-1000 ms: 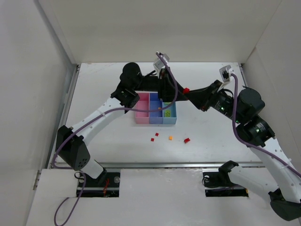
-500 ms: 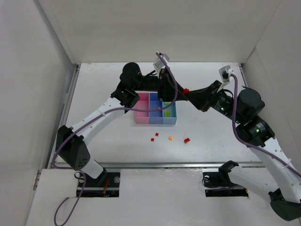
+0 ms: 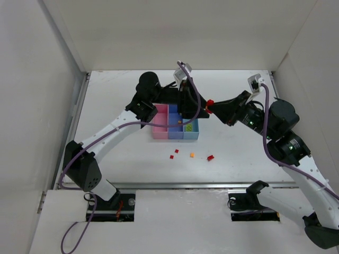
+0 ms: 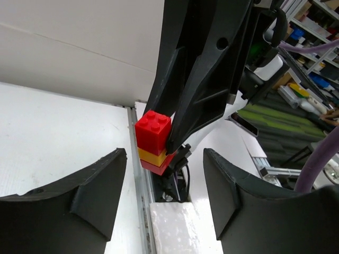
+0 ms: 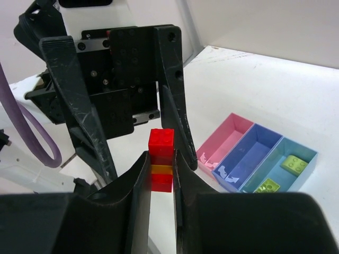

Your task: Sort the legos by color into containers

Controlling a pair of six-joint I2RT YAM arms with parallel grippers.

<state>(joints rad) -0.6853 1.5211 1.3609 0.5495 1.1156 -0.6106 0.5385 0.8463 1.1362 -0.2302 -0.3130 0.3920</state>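
Red, orange and red bricks snapped into a small stack (image 5: 161, 166) sit clamped between the right arm's fingers (image 5: 139, 180), held in the air over the middle of the desk (image 3: 238, 153), toward its far edge. The left arm's fingers (image 4: 100, 185) face the stack, spread wide apart. Below stand the pink bin (image 3: 160, 129), blue-violet bin (image 3: 175, 131) and light blue bin (image 3: 198, 132); the last holds two yellow-green bricks (image 5: 293, 164). Four loose legos (image 3: 192, 155) lie toward the near edge.
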